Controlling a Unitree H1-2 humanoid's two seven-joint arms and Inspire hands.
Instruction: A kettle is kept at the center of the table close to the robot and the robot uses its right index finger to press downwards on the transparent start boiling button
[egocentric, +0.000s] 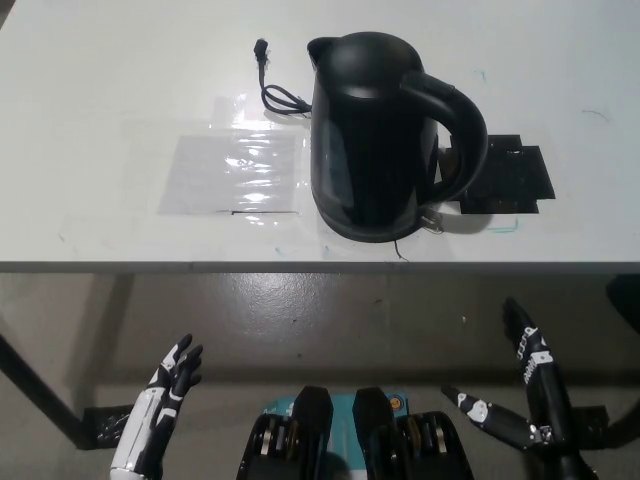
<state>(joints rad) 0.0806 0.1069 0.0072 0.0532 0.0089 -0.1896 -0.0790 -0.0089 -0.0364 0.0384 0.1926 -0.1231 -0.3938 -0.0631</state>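
The white left hand (160, 405) hangs low at the left below the table edge, fingers loosely spread and holding nothing. On the white table (100, 120), right of a clear plastic sheet (232, 172), stands the black kettle (375, 135), its cord (275, 85) trailing behind. The black right hand (525, 400) waits low at the right, fingers splayed apart, well short of the kettle

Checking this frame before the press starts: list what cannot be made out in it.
- Head view: the start button, low on the kettle near the handle base, is too small and dark to read its state.
- The cord runs behind the kettle body; where it joins the kettle is hidden.
- The black patch is partly covered by the handle.
- Left hand and right hand are below the table; their arms are cut by the bottom edge.
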